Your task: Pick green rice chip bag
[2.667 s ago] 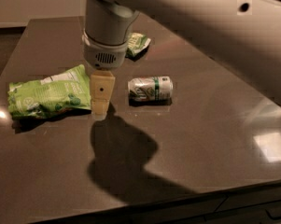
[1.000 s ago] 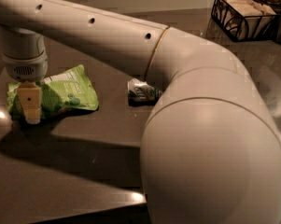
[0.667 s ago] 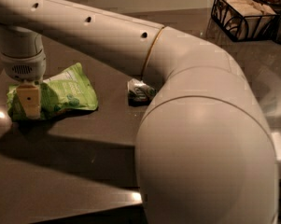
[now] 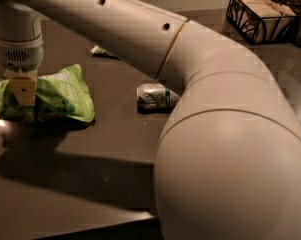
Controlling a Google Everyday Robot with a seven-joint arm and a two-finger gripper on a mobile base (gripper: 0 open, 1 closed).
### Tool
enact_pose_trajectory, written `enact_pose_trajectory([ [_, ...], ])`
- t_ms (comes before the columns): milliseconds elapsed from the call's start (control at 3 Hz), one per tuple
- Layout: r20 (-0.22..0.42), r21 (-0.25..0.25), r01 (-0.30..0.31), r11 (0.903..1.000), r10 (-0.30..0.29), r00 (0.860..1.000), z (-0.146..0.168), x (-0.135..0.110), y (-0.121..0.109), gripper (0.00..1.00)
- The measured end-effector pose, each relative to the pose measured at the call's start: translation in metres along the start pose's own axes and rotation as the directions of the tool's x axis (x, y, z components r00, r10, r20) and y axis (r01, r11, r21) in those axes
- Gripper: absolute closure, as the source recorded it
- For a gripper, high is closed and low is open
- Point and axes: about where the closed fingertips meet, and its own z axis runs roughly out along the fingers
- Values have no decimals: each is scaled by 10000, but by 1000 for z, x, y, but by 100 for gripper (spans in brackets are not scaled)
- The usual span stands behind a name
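**Hand set over the chip bag at the bench's left edge**

The bench [image 4: 105,149] is a dark brown slab with a dull gloss. It takes up nearly the whole view, and a strip of pale wall runs behind its far edge. Its front edge shows low down, with darkness beneath. A small bright glint lies on the surface near the left edge, and toward the right edge the top reflects a greyer light.

The chip bag [image 4: 60,99] is bunched in the hand by the left edge, about midway between front and far edges. It is lime green and crinkled, with white patches. The hand [image 4: 24,101] points straight down over the bag's left end, and its yellow pad overlaps the bag from this angle. The hand is closing on the bag.

The arm [image 4: 190,84] is bulky and off-white. It sweeps from the hand across the far part of the bench, then swells into a large joint that covers the near right corner. It casts a broad shadow on the bench in front of the bag.

A can [image 4: 155,96] lies on its side near the middle of the bench, well apart from the bag and partly behind the arm. A small packet [image 4: 102,50] peeks out below the arm toward the far edge. A black wire basket [image 4: 262,16] holding pale things stands at the far right corner.
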Motion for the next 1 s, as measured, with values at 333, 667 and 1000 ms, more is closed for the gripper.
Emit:
enact_pose_trajectory([
  [333, 353, 188, 242, 9995, -249, 9991, -34, 1, -6, 100],
  [667, 442, 522, 218, 9984, -241, 9987, -64, 15, -17, 100],
  [1000, 348, 964, 175, 9952, -209, 9992, -92, 36, -28, 100],
])
